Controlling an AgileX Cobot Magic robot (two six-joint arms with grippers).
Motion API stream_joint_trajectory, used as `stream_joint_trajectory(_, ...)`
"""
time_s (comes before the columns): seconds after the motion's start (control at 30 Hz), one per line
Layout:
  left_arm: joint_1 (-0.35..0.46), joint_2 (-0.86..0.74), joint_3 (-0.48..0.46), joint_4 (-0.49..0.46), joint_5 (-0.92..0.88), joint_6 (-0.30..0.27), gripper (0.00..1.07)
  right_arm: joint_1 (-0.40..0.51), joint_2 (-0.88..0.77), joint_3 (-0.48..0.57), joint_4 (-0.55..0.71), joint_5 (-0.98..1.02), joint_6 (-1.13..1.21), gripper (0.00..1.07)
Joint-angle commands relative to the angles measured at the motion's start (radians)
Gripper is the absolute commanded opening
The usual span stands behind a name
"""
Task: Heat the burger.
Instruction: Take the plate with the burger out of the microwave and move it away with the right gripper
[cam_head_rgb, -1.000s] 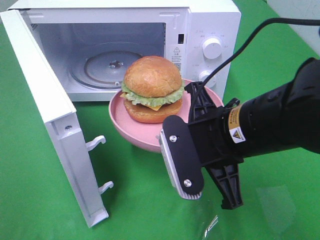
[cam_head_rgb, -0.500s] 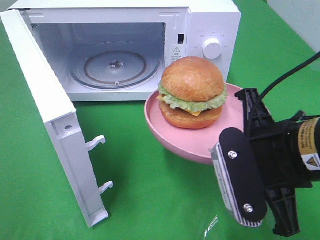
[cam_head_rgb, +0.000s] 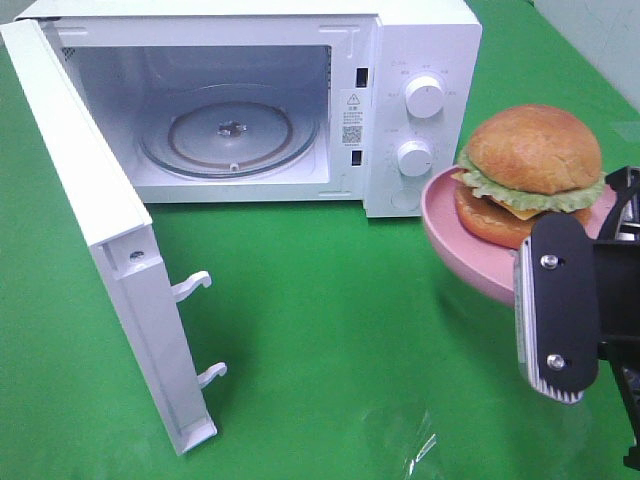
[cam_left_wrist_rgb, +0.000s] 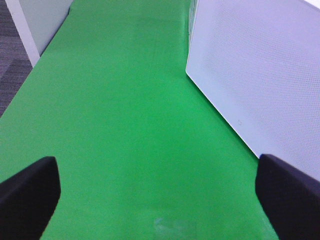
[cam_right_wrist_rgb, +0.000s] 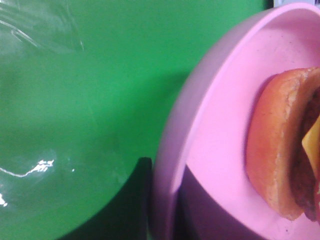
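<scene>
Your right hand (cam_head_rgb: 560, 305) was clamped on the rim of the pink plate (cam_head_rgb: 450, 225), which carried the burger (cam_head_rgb: 530, 175) in the air beside the microwave (cam_head_rgb: 420, 60). Tilt it and the burger could slide off. The right wrist view showed the rim grip close up; only the left wrist view showed your left hand (cam_left_wrist_rgb: 160, 192) spread wide, holding nothing, over the green surface (cam_left_wrist_rgb: 120, 115).

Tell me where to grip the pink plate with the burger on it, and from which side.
Grip the pink plate by its raised rim, coming in level from the side away from the microwave. The burger fills the middle, leaving only the rim free, as the right gripper has it.
</scene>
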Motion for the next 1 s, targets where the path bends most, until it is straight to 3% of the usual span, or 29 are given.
stream_joint_trajectory(0.03,0.002,-0.005,0.0,0.0,-0.012,-0.005,0.98,0.0,-0.014,-0.005,-0.116,0.053,0.127,0.0)
stream_joint_trajectory(0.33,0.002,-0.005,0.0,0.0,-0.012,-0.005,0.98,0.0,-0.014,-0.005,-0.164,0.148,0.32,0.0)
stream_joint_trajectory(0.67,0.002,-0.005,0.0,0.0,-0.012,-0.005,0.98,-0.003,-0.007,0.0,-0.327,0.244,0.625,0.0)
stream_joint_trajectory(1.0,0.002,-0.005,0.0,0.0,-0.012,-0.005,0.98,-0.003,0.199,-0.002,-0.358,0.28,0.947,0.01)
